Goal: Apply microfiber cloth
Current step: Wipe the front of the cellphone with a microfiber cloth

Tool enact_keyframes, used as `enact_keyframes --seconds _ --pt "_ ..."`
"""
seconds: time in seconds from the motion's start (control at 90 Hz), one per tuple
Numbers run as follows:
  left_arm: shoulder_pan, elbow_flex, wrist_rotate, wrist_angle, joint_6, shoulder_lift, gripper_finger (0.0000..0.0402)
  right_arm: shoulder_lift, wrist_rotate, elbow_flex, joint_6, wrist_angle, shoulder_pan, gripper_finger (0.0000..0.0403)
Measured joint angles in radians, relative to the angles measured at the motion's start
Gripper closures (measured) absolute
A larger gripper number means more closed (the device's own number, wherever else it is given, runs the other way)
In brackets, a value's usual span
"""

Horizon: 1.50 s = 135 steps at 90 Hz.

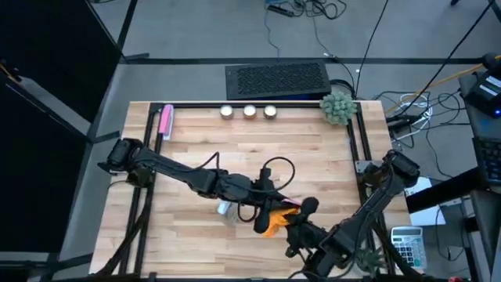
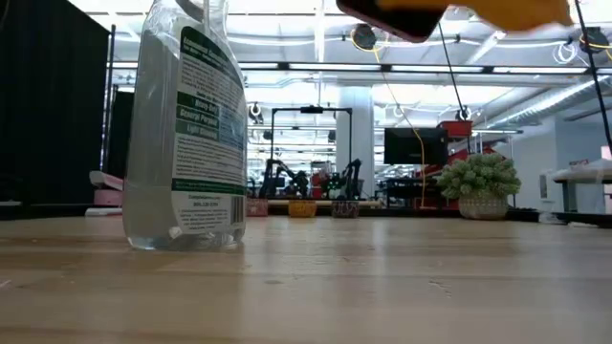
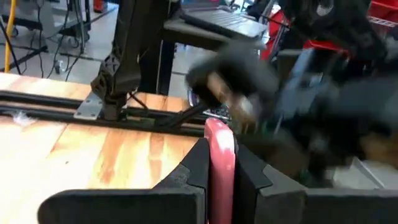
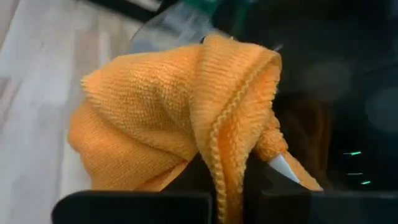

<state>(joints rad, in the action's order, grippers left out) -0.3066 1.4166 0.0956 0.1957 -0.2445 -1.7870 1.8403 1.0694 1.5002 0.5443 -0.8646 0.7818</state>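
From my remote station, the overhead view shows both arms meeting just below the middle of the frame, over a wooden table (image 1: 196, 149). The right gripper (image 1: 291, 222) reaches in from the lower right, its fingers clamped on the microfiber cloth (image 1: 274, 222), a bright orange bunch. In the right wrist view the cloth (image 4: 180, 118) fills the frame, folded and draped over the closed fingers, with a hemmed edge running down between them.

The left gripper (image 1: 266, 200) comes in from the left side of the frame, its fingers pressed together on a thin upright object with a pink edge (image 3: 219, 155); its face is turned from me, so I cannot name it. In the overhead view the cloth sits immediately right of and slightly below this gripper, so the right arm is the one carrying it and only a short sideways move separates the two. I judge the wipe is about to begin.

A clear spray bottle (image 2: 186, 124) stands at the left of the table-level view. A pink stick (image 1: 166, 121) lies at the overhead view's upper left.
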Motion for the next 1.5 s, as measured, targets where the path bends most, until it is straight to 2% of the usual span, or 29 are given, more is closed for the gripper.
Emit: enact_keyframes --seconds 0.111,0.256,0.322,0.489,0.578,0.778,0.978,1.222,1.5 --pt "-0.001 0.000 -0.002 -0.007 -0.009 0.000 0.0390 0.001 -0.058 0.000 -0.056 0.018 -0.001 0.0399" --pt "-0.001 0.000 -0.016 -0.001 -0.012 0.000 0.0390 0.001 -0.053 0.001 -0.106 0.019 0.021 0.0399" --pt "-0.003 0.002 -0.021 0.021 -0.014 0.002 0.0390 0.001 0.000 0.019 -0.129 0.017 0.045 0.0399" --pt "-0.006 0.008 -0.028 0.031 -0.019 0.010 0.0390 0.000 0.219 0.078 -0.172 0.022 0.097 0.0399" --pt "-0.005 0.006 -0.030 0.019 -0.019 0.007 0.0390 0.000 0.261 0.080 -0.169 0.027 0.099 0.0399" --pt "-0.003 0.004 -0.015 0.022 -0.019 0.006 0.0390 0.003 0.253 0.051 -0.132 0.030 0.069 0.0399" --pt "0.000 0.002 0.022 0.031 -0.027 0.003 0.0390 0.002 0.092 -0.024 -0.059 0.044 0.021 0.0399" --pt "-0.001 0.000 0.043 0.011 -0.036 0.002 0.0390 0.000 -0.004 -0.068 -0.076 0.087 0.002 0.0399" --pt "-0.005 0.000 0.028 0.022 -0.037 0.002 0.0390 0.000 0.034 -0.069 -0.189 0.117 0.039 0.0399"
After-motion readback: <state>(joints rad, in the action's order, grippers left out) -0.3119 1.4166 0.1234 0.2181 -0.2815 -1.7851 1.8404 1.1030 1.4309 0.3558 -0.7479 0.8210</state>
